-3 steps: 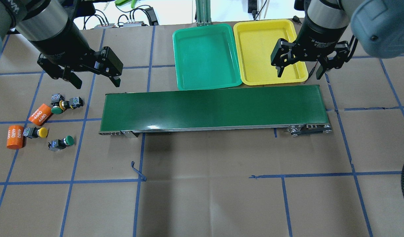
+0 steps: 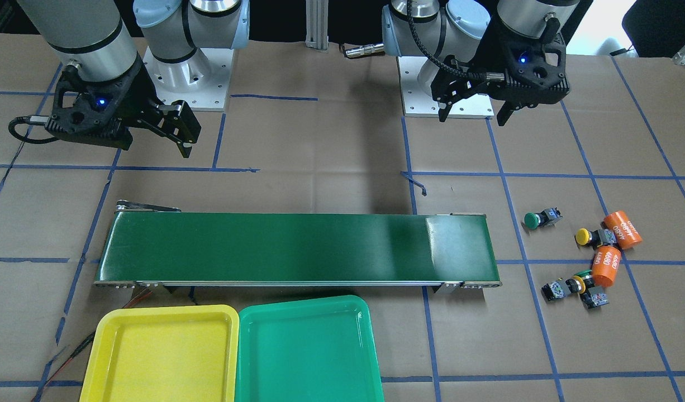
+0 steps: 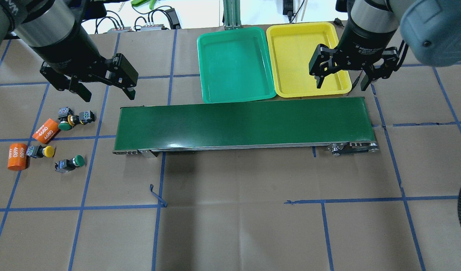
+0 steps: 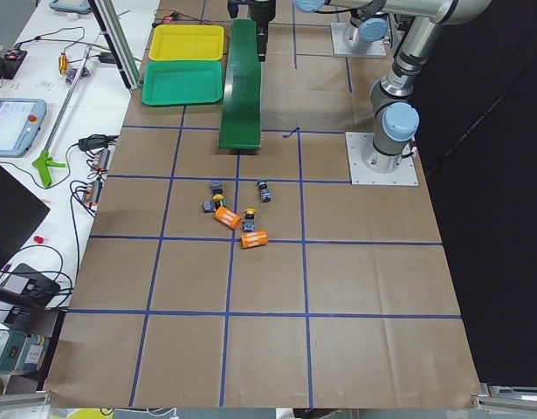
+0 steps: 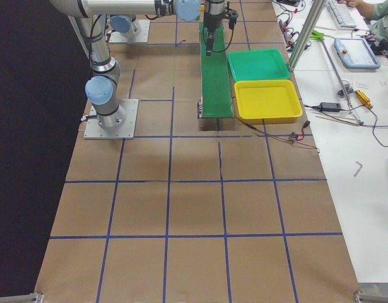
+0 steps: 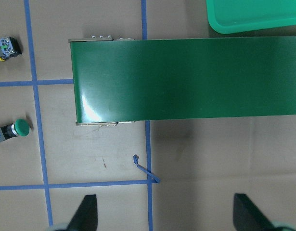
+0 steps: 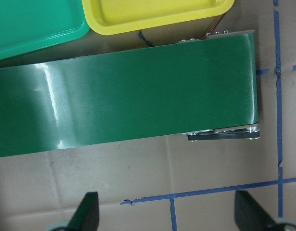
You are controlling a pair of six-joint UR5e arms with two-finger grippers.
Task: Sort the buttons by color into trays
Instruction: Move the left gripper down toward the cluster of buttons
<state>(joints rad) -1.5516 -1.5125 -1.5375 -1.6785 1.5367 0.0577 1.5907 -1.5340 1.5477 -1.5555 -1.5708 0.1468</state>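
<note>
My left gripper (image 3: 109,94) hangs over the desk (image 3: 234,226) with its jaws spread and nothing between them, near the conveyor belt's (image 3: 241,122) left end. All four buttons lie on the desk left of that belt. A lone green button (image 3: 69,164) lies nearest me. A yellow button (image 3: 42,151) rests against one orange cylinder (image 3: 17,156). A green-and-yellow pair (image 3: 74,119) is huddled beside the other cylinder (image 3: 46,130). My right gripper (image 3: 341,86), also wide apart and holding nothing, hovers near the belt's right end, and the green tray (image 3: 234,64) sits alongside the yellow one.
</note>
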